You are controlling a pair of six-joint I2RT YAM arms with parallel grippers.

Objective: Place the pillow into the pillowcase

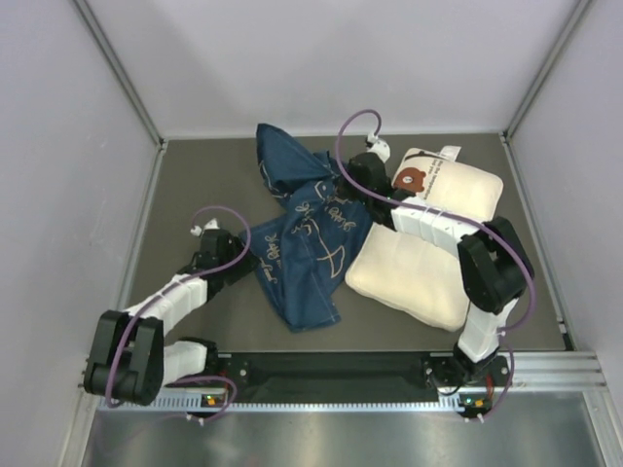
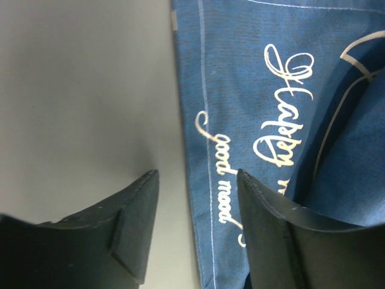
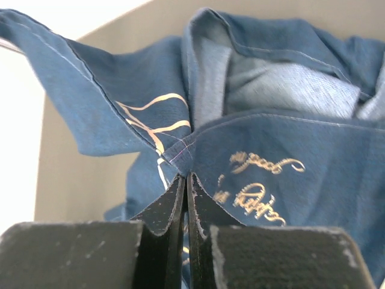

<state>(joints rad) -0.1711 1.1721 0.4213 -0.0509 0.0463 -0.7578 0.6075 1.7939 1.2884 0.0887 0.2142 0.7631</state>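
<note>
The dark blue pillowcase (image 1: 307,233) with white writing lies crumpled mid-table. The cream pillow (image 1: 414,268) with its bear-face print (image 1: 411,178) lies to its right, under my right arm. My right gripper (image 1: 343,187) is shut on a raised fold of the pillowcase; in the right wrist view the jaws (image 3: 186,176) pinch a seam of the pillowcase fabric (image 3: 289,156). My left gripper (image 1: 255,265) is open at the case's left edge. In the left wrist view it (image 2: 195,180) straddles the pillowcase hem (image 2: 207,120), one finger over the table, one over the cloth.
The grey table top (image 1: 204,185) is bounded by white walls left, right and behind. A black and metal rail (image 1: 331,370) runs along the near edge between the arm bases. Purple cables loop over both arms.
</note>
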